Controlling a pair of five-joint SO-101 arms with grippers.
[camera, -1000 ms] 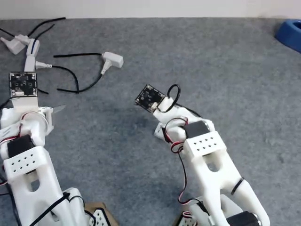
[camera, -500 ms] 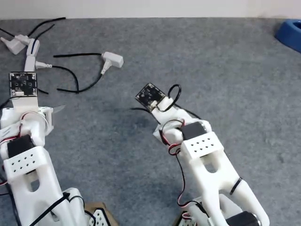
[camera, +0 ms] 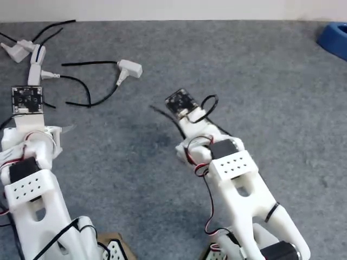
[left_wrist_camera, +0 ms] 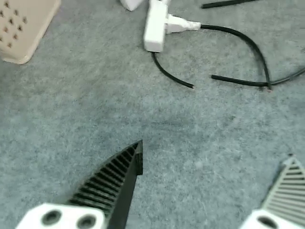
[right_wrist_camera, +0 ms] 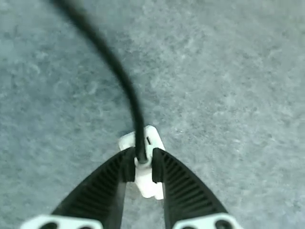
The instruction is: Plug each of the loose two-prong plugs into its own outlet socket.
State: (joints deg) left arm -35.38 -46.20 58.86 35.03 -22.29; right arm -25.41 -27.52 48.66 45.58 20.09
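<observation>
The right gripper (right_wrist_camera: 140,164) pinches a white two-prong plug (right_wrist_camera: 151,138) between its fingers, with the black cord (right_wrist_camera: 109,62) leading out of the pinch, right at the white outlet socket (left_wrist_camera: 155,28). The left gripper (left_wrist_camera: 215,151), fingers spread, hovers far to the left of that socket

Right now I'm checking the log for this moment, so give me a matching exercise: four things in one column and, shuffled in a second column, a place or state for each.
Things
1. left claw
2. right claw
3. loose plug
4. blue object

Places and states
a. at the far right corner of the high view
b. open above bare grey carpet
c. shut on a second plug
d. lying on the carpet, no claw touching it

Pairs: 1-b, 2-c, 3-d, 4-a.
</observation>
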